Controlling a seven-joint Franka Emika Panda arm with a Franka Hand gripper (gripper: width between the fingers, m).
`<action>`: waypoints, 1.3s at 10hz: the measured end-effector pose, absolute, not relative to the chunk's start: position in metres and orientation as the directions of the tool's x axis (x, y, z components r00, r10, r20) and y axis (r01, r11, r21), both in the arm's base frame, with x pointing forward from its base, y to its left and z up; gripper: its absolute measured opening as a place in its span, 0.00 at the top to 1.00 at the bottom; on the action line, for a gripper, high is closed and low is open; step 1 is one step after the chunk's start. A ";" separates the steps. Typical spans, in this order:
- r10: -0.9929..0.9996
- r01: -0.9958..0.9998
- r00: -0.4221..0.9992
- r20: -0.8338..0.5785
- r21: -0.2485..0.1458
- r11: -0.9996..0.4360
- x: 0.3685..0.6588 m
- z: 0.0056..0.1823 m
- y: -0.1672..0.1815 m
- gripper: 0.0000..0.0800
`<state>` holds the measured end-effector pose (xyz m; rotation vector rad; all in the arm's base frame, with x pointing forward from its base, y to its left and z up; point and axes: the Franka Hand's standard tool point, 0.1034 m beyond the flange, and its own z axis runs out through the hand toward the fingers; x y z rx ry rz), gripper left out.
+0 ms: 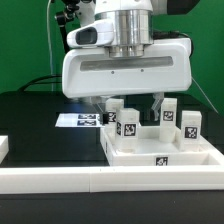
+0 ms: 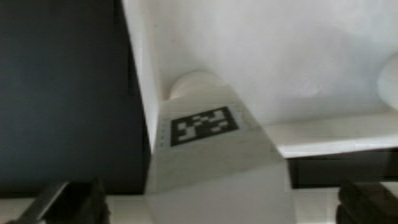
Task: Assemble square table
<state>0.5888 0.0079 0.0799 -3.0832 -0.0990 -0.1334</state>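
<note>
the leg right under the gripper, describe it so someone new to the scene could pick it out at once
Start at the white square tabletop near the exterior view's right, which has several short white legs standing on it. The leg nearest the exterior view's left, directly below the gripper, is the one. Unlike the others, it stands between the gripper's fingers.

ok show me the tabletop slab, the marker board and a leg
slab (image 1: 135, 150), exterior view, on its raised front rim.
marker board (image 1: 78, 120), exterior view, on its printed tags.
leg (image 1: 190, 126), exterior view, on the rightmost leg's tagged face.

Arm vertical, gripper (image 1: 132, 106) pointing down, fingers (image 2: 71, 200) spread wide
</note>
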 end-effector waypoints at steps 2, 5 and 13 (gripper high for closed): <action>0.142 0.145 0.985 0.099 -0.027 -0.989 0.591 0.081 0.007 0.19; 0.139 0.142 0.985 0.099 -0.028 -0.989 0.591 0.081 0.007 0.52; -0.234 -0.227 0.968 0.096 -0.072 -0.971 0.591 0.080 0.003 0.64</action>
